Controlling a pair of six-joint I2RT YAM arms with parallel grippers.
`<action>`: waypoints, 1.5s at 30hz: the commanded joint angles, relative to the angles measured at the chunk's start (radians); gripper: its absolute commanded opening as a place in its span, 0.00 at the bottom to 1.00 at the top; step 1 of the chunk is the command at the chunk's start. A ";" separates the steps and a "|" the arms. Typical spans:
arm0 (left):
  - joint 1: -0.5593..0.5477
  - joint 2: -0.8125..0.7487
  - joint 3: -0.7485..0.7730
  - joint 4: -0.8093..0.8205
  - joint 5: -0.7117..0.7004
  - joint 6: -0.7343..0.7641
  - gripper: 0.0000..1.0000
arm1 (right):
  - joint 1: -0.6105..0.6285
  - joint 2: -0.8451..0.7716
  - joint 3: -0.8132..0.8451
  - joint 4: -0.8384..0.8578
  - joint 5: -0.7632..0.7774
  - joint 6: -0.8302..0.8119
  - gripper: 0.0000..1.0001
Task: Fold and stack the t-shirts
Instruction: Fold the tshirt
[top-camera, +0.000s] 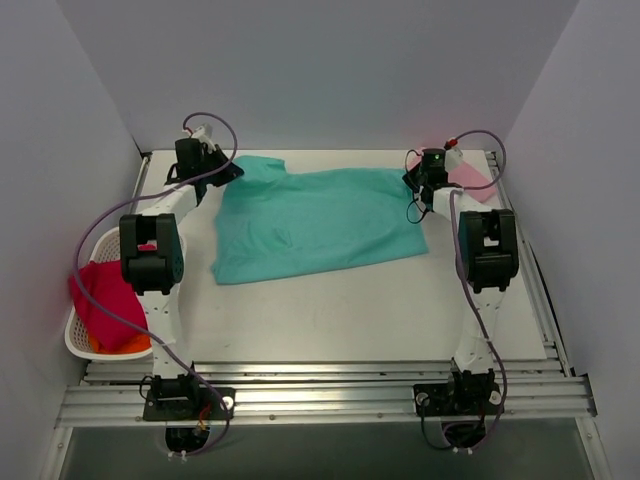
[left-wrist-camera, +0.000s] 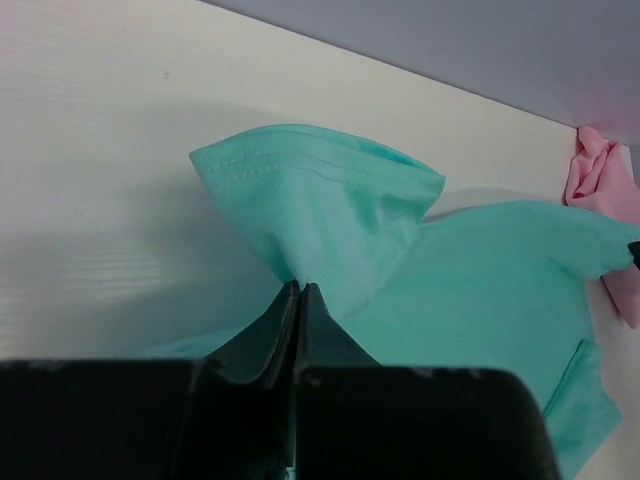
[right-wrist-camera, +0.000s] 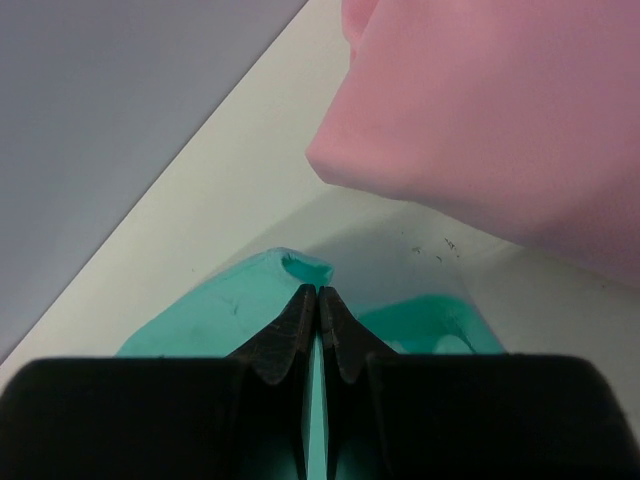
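White table (top-camera: 350, 300), pale grey walls (top-camera: 320, 70)

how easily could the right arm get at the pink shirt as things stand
Probably not straight away: the pink shirt lies close by with nothing between, but the right fingers are shut on an edge of the teal shirt and would have to let go first.

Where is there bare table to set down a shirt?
Free: table strip between teal t-shirt and front rails. Crowded: the far edge, where the left gripper and right gripper pinch it, with the pink t-shirt at the right corner.
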 joint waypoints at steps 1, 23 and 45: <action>0.006 -0.115 -0.097 0.109 -0.012 0.028 0.02 | 0.009 -0.117 -0.052 0.041 0.009 -0.019 0.00; -0.125 -0.570 -0.752 0.227 -0.311 0.164 0.02 | 0.005 -0.413 -0.595 0.122 0.151 0.036 0.00; -0.220 -0.605 -0.645 0.131 -0.635 0.213 0.94 | -0.004 -0.488 -0.545 -0.045 0.243 0.124 0.83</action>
